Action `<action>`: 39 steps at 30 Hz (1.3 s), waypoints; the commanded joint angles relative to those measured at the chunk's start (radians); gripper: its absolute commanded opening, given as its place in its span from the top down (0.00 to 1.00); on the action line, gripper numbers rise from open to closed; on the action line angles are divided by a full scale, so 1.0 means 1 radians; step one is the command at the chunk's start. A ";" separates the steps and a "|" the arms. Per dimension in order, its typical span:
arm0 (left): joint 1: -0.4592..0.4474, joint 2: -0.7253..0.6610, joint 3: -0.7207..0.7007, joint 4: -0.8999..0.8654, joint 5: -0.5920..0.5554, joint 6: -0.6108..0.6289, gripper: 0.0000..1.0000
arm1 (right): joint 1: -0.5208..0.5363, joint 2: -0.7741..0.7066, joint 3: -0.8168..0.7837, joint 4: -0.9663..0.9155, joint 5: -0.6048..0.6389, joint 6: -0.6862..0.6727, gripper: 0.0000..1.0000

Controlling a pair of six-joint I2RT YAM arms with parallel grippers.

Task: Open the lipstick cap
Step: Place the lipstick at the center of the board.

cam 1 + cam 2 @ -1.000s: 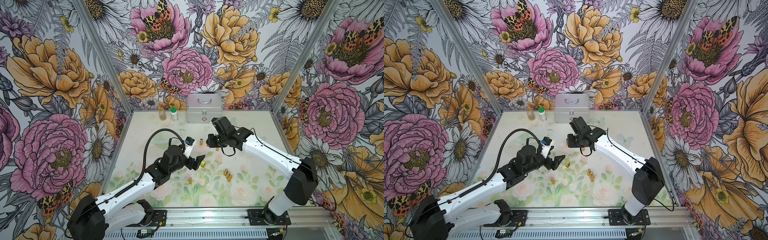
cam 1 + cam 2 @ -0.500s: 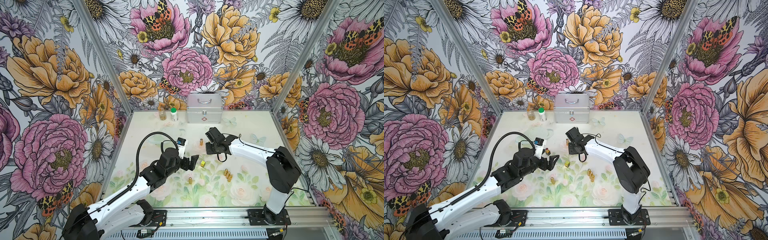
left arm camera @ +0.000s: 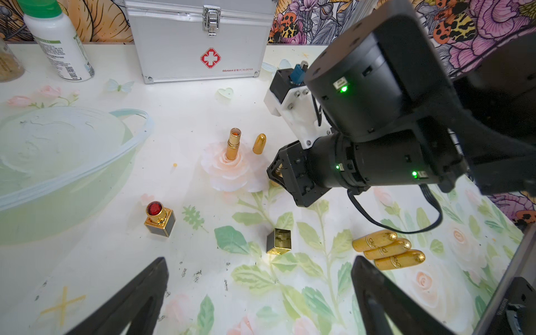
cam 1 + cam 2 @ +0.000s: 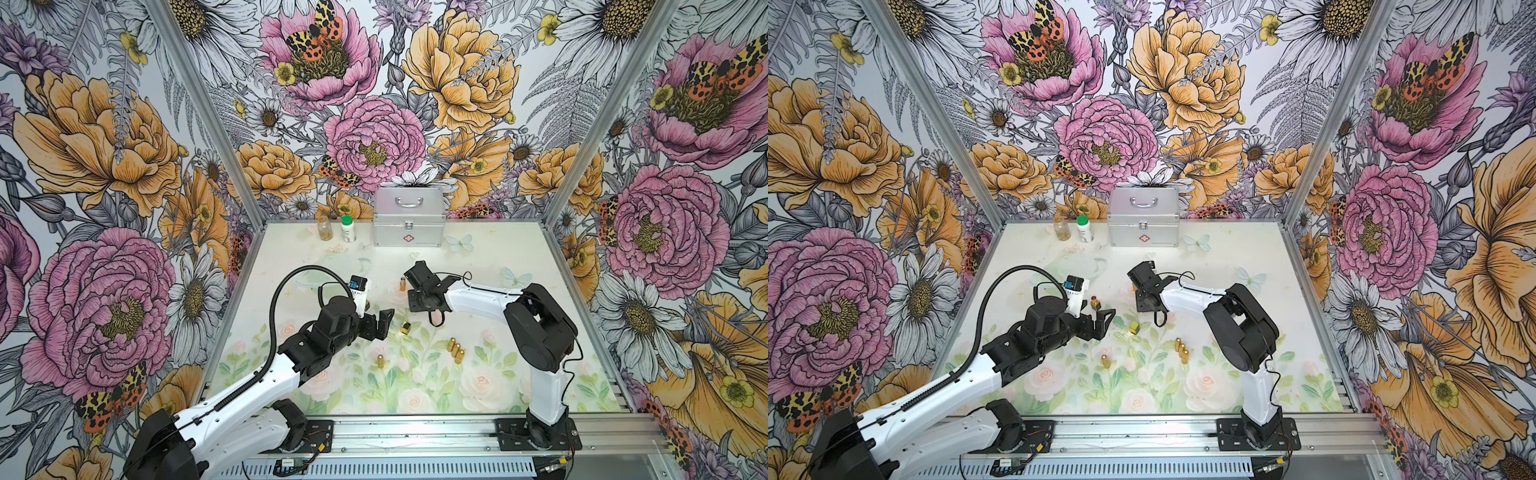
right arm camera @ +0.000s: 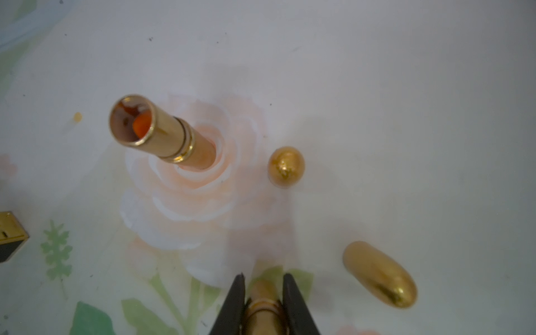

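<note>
right tool clamped tight on a gold lipstick low over the table, next to an open lipstick standing upright, its cap just beside, left tool gaping wide, holding nothing

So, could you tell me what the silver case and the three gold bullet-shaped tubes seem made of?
Silver box-shaped case: probably aluminium, matte panels with shiny latch. Three gold bullet-shaped tubes: polished metal or metallised plastic, judging by mirror-like highlights.
</note>
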 commanded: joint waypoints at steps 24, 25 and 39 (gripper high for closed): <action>0.022 -0.016 -0.025 0.018 -0.017 -0.007 0.01 | 0.011 0.034 0.033 0.041 0.037 -0.020 0.74; 0.022 -0.017 -0.026 0.018 -0.017 -0.007 0.01 | 0.012 0.030 0.033 0.042 0.035 -0.019 0.74; 0.025 -0.026 -0.024 0.003 -0.016 -0.001 0.01 | 0.006 -0.056 0.049 -0.010 0.030 -0.015 0.62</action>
